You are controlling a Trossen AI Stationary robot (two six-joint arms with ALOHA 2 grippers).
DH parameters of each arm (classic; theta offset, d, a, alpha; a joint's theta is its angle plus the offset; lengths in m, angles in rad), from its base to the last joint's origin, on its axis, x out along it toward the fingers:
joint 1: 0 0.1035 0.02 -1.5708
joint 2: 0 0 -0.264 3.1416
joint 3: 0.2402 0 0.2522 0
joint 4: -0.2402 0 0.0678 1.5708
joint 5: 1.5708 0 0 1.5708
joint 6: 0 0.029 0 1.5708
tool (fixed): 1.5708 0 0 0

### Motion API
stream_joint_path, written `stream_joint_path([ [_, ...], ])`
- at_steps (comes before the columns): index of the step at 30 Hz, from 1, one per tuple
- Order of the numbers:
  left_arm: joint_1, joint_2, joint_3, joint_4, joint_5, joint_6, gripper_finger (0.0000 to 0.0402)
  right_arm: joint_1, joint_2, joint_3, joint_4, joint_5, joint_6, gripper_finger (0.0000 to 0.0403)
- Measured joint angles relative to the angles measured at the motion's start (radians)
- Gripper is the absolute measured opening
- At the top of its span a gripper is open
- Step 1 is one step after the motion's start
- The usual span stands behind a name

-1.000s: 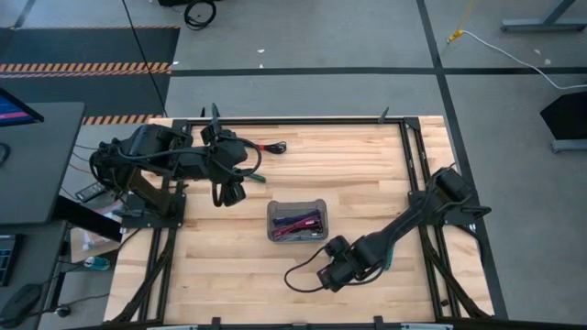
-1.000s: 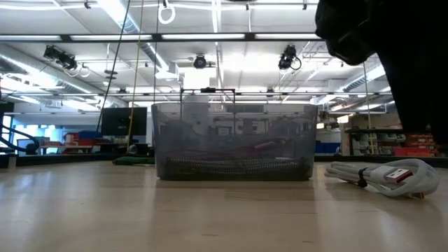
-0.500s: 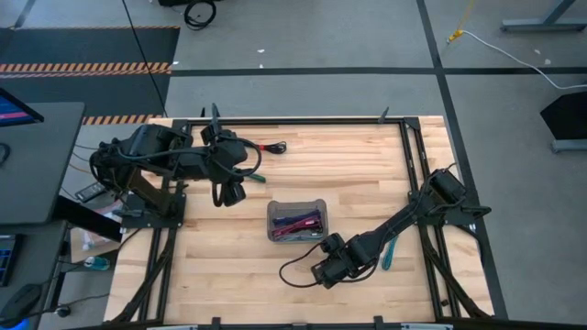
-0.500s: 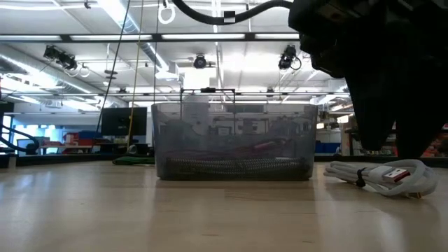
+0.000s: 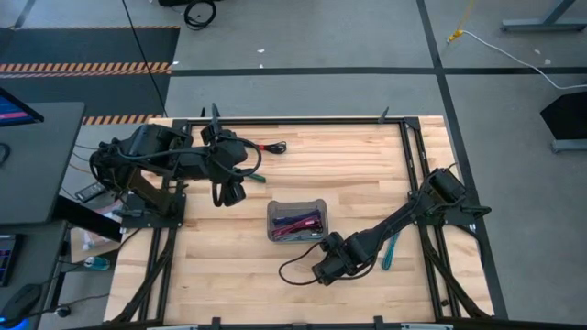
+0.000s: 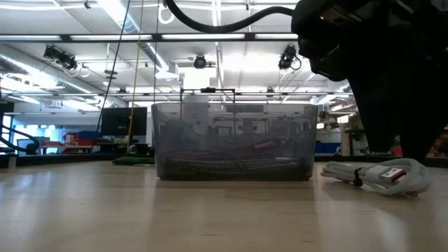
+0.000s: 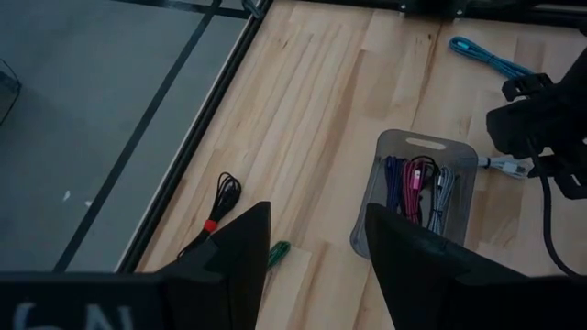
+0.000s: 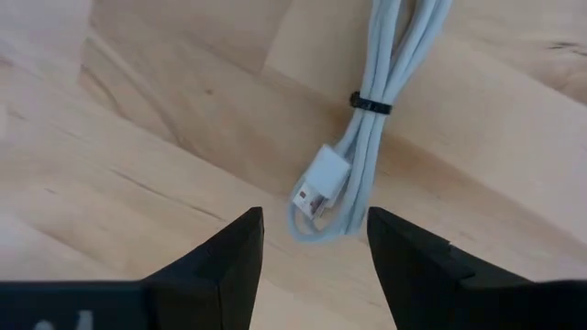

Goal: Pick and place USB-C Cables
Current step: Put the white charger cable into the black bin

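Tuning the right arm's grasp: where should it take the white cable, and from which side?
Grip the white USB-C cable across its bundled strands near the black tie, coming straight down. It lies flat on the table as a folded hank, narrowest at the tie. The open right gripper hangs over the plug end.

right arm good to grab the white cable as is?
Probably yes. The right gripper hangs open just over the white cable, which lies bundled on bare table between the fingers' line, with nothing on it; the tray stands clear.
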Motion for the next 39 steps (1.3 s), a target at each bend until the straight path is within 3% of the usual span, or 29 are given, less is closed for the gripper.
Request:
stream_joint_path([
  [15, 0.0, 0.0, 0.0, 0.0, 0.0, 0.0, 0.0185, -0.002, 0.0, -0.024, -0.008, 0.04, 0.002, 0.0202],
  [26, 0.0, 0.0, 0.0, 0.0, 0.0, -0.001, 0.0185, -0.002, -0.003, -0.127, 0.147, 0.026, 0.03, 0.0195],
  [30, 0.0, 0.0, 0.0, 0.0, 0.0, -0.001, 0.0185, -0.006, -0.003, -0.129, 0.142, 0.007, 0.026, 0.0156],
  [36, 0.0, 0.0, 0.0, 0.0, 0.0, -0.005, 0.0185, -0.008, 0.001, -0.115, 0.183, -0.084, -0.042, 0.0033],
  [39, 0.0, 0.0, 0.0, 0.0, 0.0, -0.006, 0.0185, -0.002, 0.003, -0.093, 0.182, -0.147, -0.117, 0.0029],
])
